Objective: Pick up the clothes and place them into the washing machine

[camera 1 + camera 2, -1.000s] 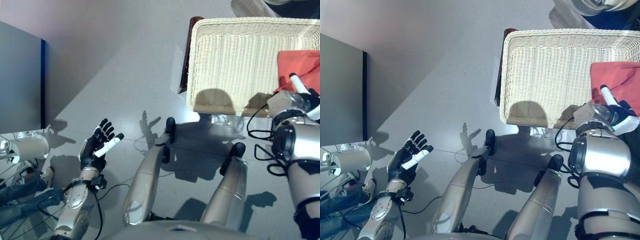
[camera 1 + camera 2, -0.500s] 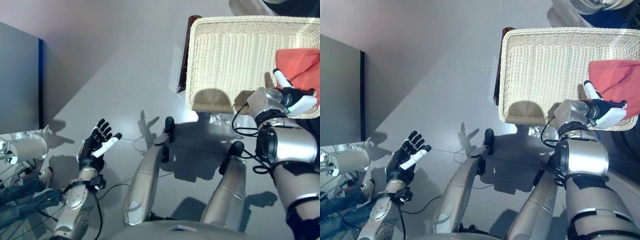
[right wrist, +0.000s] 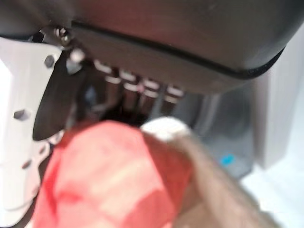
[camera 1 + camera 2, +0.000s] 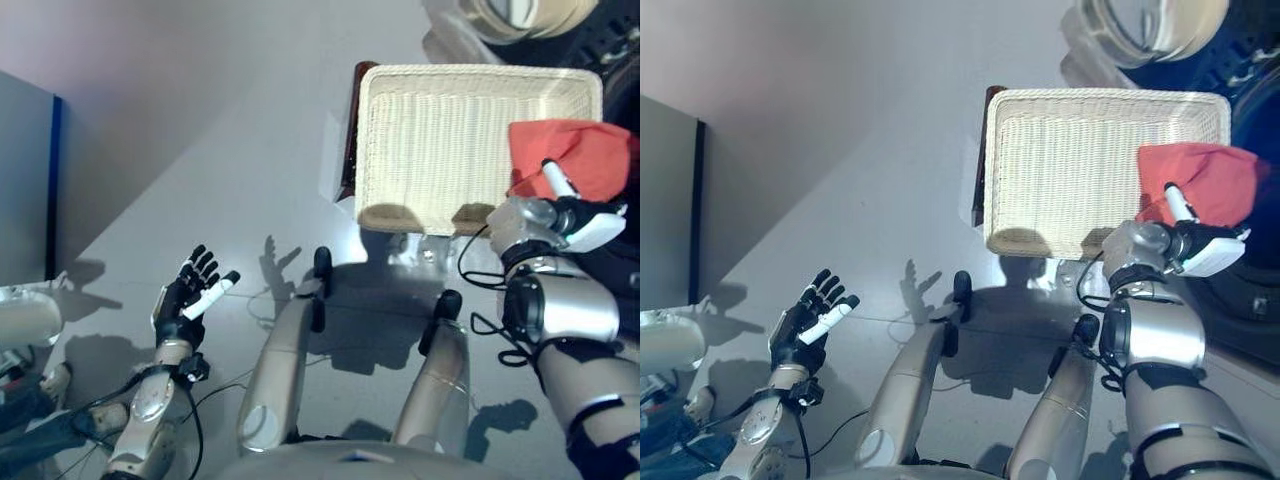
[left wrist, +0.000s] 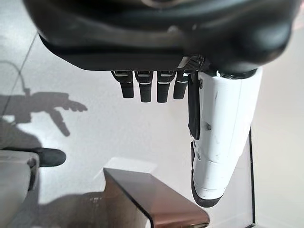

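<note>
A red cloth lies bunched at the right end of the white wicker basket, overlapping its right rim. My right hand is at the basket's near right corner, pressed against the cloth's lower edge, with its white-covered thumb pointing up onto the fabric. In the right wrist view the red cloth fills the space just past the right hand. The washing machine's round glass door shows beyond the basket. My left hand hangs open and empty over the floor at lower left; the left wrist view shows the left hand the same way.
The basket rests on a dark brown stand. The washing machine's dark front is at the far right. A grey cabinet stands at the left edge. Grey floor spreads between cabinet and basket.
The camera has shifted, bringing the washing machine door into view. My right hand has moved only slightly and is still at the red cloth. The left hand has held still.
</note>
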{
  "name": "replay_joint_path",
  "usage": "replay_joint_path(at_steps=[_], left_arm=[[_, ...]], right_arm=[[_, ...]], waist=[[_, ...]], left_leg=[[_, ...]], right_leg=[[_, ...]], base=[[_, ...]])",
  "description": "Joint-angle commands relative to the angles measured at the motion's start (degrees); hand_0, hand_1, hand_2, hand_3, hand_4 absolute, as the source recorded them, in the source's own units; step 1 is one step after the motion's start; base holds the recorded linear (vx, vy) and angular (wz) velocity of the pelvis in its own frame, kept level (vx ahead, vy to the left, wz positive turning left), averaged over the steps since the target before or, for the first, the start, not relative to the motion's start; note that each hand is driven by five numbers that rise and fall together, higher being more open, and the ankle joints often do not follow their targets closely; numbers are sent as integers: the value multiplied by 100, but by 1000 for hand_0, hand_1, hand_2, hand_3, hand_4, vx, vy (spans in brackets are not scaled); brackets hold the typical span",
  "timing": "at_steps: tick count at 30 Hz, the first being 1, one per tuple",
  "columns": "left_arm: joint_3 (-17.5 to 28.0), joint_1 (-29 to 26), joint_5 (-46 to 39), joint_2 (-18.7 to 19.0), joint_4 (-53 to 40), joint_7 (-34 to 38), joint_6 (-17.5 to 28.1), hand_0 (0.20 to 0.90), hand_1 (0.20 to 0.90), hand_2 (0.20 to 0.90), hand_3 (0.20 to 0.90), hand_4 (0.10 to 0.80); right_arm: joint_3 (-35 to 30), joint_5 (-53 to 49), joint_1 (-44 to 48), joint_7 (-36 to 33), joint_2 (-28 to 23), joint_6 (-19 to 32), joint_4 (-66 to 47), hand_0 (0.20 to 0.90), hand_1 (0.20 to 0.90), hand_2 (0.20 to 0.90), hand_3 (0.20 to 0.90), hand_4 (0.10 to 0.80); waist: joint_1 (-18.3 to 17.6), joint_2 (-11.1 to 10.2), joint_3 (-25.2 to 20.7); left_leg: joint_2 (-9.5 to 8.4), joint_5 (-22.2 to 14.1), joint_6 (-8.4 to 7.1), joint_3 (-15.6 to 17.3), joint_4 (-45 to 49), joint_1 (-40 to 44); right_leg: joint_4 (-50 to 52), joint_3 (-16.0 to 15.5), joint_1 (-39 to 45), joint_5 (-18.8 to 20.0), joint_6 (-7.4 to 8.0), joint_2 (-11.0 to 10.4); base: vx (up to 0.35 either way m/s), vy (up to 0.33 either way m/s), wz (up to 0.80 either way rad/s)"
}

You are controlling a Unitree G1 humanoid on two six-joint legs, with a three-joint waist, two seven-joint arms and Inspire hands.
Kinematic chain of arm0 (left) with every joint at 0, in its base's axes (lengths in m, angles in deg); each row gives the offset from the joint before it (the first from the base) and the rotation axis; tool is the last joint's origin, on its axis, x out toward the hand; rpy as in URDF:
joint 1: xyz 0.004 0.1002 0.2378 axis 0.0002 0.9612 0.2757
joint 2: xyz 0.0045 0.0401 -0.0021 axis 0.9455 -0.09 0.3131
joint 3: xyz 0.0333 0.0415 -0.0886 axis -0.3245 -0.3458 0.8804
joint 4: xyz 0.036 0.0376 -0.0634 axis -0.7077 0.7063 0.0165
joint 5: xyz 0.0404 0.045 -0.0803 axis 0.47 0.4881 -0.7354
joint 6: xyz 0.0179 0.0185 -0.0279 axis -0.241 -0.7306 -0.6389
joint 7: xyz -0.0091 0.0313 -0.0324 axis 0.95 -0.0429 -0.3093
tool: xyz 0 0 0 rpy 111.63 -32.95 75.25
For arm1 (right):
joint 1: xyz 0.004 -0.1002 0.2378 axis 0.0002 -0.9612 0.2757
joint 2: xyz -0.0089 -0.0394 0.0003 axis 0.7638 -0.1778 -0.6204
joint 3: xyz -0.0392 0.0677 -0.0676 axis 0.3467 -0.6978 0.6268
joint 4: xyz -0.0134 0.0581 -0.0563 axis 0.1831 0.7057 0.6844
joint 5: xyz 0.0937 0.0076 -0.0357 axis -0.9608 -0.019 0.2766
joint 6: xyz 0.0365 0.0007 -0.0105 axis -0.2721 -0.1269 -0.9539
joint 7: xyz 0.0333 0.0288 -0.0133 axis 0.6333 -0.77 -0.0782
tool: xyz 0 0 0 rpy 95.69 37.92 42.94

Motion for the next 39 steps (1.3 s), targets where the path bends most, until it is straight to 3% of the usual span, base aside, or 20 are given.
replay_joint_path(at_steps=[1, 18, 29, 30, 33, 34, 35, 39], left_arm=[[167, -3, -48, 82, -116, 15, 428, 900, 900, 900, 900, 800], [387, 345, -107, 308, -513, -149, 497, 900, 900, 900, 900, 800], [301, 451, -170, 334, -747, -88, 545, 900, 900, 900, 900, 800], [290, 449, -170, 324, -761, -86, 547, 900, 900, 900, 900, 800], [271, 434, -146, 349, -772, -64, 557, 900, 900, 900, 900, 800], [276, 434, -144, 355, -795, -50, 567, 900, 900, 900, 900, 800], [265, 431, -144, 353, -815, -47, 573, 900, 900, 900, 900, 800], [217, 393, -150, 345, -794, 6, 585, 900, 900, 900, 900, 800]], right_arm=[[24, 76, -234, -271, -366, 461, -389, 900, 900, 900, 900, 800], [549, -71, 485, 333, -1224, 250, 53, 900, 900, 900, 900, 800], [799, -241, 955, 484, -1296, 314, 101, 900, 900, 900, 900, 800], [796, -268, 983, 485, -1286, 323, 122, 900, 900, 900, 900, 800], [854, -285, 1081, 483, -1335, 301, 207, 900, 900, 900, 900, 800], [896, -272, 1133, 470, -1370, 275, 236, 900, 900, 900, 900, 800], [906, -249, 1147, 448, -1393, 254, 259, 900, 900, 900, 900, 800], [967, -172, 1236, 391, -1434, 147, 348, 900, 900, 900, 900, 800]], waist=[[79, -6, -157], [297, 295, -63], [303, 476, 210], [305, 473, 195], [310, 510, 247], [309, 544, 305], [303, 541, 279], [284, 574, 307]], left_leg=[[189, -360, -437, -135, -49, 115], [162, -206, -450, -81, -92, -278], [128, -124, -448, -60, -82, -566], [121, -277, -481, -88, -68, -540], [107, -249, -488, -84, -85, -626], [115, -82, -466, -55, -96, -717], [101, -218, -494, -82, -106, -684], [89, -186, -497, -66, -137, -749]], right_leg=[[-440, -68, -120, 624, -189, 66], [-330, 29, -604, 584, -219, 24], [-213, 84, -984, 620, -219, -10], [-161, 106, -963, 452, -189, -22], [-130, 132, -1085, 443, -195, -27], [-130, 136, -1202, 595, -229, -19], [-94, 164, -1197, 452, -202, -18], [-39, 222, -1327, 457, -209, -22]], base=[[10, -6, -7], [-15, -2, 0], [5, -1, 0], [72, -16, 2], [-20, 10, 9], [-26, 13, 7], [-26, 17, 6], [-15, 17, 4]])
